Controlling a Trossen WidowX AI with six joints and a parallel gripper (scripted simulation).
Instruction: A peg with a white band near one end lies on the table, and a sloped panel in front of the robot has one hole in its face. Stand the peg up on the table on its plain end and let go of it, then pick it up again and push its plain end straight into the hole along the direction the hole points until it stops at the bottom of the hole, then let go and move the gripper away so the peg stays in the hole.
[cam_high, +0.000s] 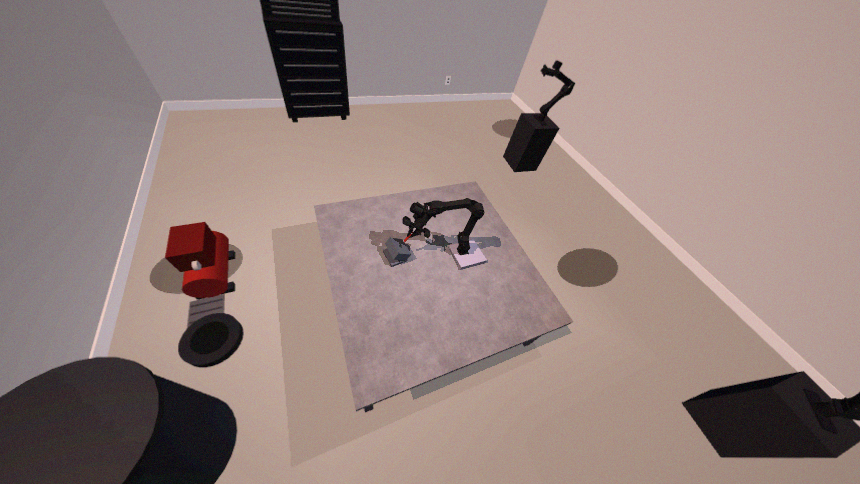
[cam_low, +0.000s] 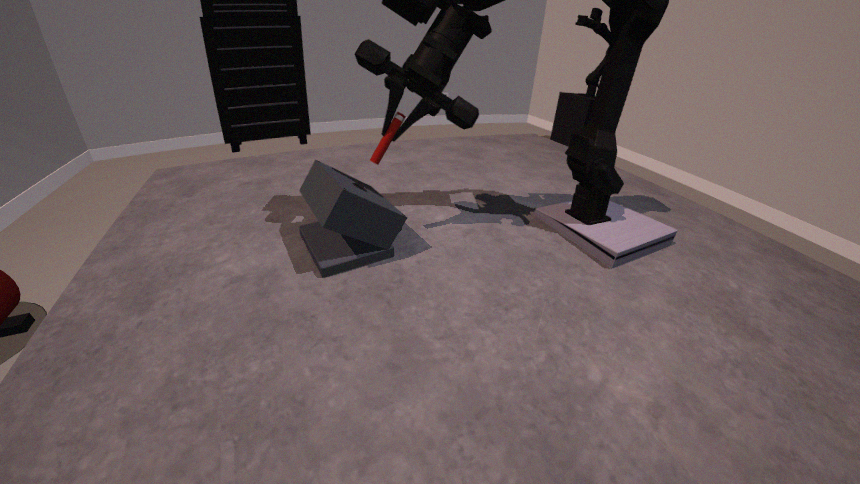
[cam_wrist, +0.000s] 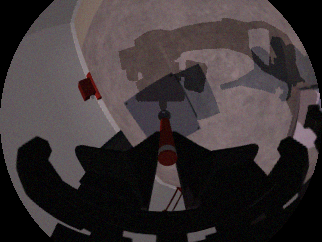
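Observation:
My gripper is shut on the red peg. The peg is tilted in the air, its white band at the upper end by the fingers and its plain end pointing down toward the panel. The grey sloped panel stands on a flat base. In the exterior view, the plain end is above the sloped face, with a gap between them. In the wrist view a dark round spot shows right at the peg's far end; shadow covers part of the face.
The arm's pale base plate is on the table, right of the panel. The arm's shadow falls across the table and panel. A red machine and a dark cabinet stand off the table.

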